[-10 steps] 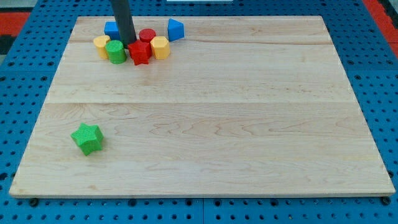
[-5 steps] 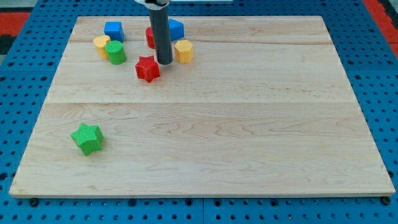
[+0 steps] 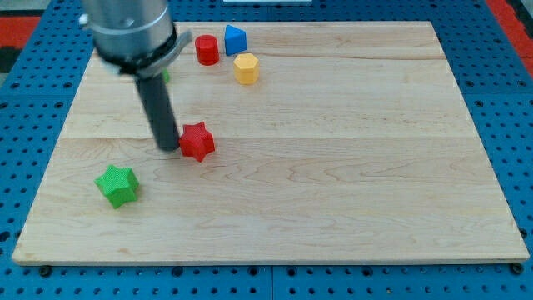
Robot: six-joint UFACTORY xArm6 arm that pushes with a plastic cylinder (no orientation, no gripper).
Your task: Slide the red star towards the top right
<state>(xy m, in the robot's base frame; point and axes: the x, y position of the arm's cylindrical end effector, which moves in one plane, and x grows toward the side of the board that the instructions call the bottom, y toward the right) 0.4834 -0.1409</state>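
The red star [image 3: 197, 141] lies on the wooden board [image 3: 333, 167], left of the middle. My tip [image 3: 169, 147] rests on the board right against the star's left side. The rod rises from there to the view's top left and its wide upper part hides blocks behind it; only a sliver of green [image 3: 166, 75] shows there.
A red cylinder [image 3: 206, 50], a blue block [image 3: 235, 39] and a yellow block [image 3: 246, 68] stand near the board's top edge. A green star [image 3: 116, 185] lies at the lower left.
The red star has moved down the board, away from the top cluster. My tip has gone from the star's upper right to its left side. The rod now hides the blocks at the top left.
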